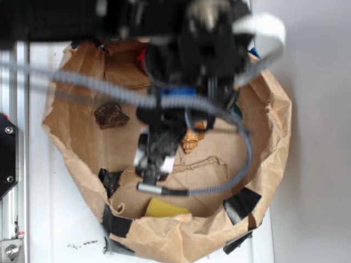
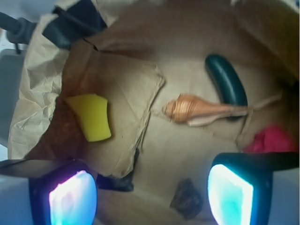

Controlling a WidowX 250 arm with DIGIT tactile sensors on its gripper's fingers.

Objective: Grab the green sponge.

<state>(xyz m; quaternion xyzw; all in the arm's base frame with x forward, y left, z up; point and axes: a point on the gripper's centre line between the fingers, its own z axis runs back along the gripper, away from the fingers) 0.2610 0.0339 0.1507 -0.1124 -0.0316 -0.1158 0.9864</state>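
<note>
The jaws point(image 2: 152, 192) are wide open and hold nothing. Two finger pads point(image 2: 72, 199) glow at the bottom of the wrist view, one on each side, and both are cut off by the picture's edge. They hang over a brown paper bag point(image 1: 274, 126) that is spread open like a bowl.

Inside the bag there is one sponge point(image 2: 91, 117). It is yellow and lies near the bag's wall, well apart from the jaws. In the exterior view much of the sponge point(image 1: 163, 209) shows inside the bag's near rim.

There is one shell point(image 2: 187, 108) in the middle of the bag. One dark green cucumber thing point(image 2: 225, 82) lies just behind it, and their ends seem to touch. One brown rock point(image 2: 186, 199) sits between the two pads. One red wad point(image 2: 272, 140) is half hidden behind the pad on that side.

From outside, the black arm point(image 1: 181, 71) is blurry and covers much of the bag. The rock point(image 1: 111, 115) shows clearly there. The shell point(image 1: 192, 141) is mostly hidden.
</note>
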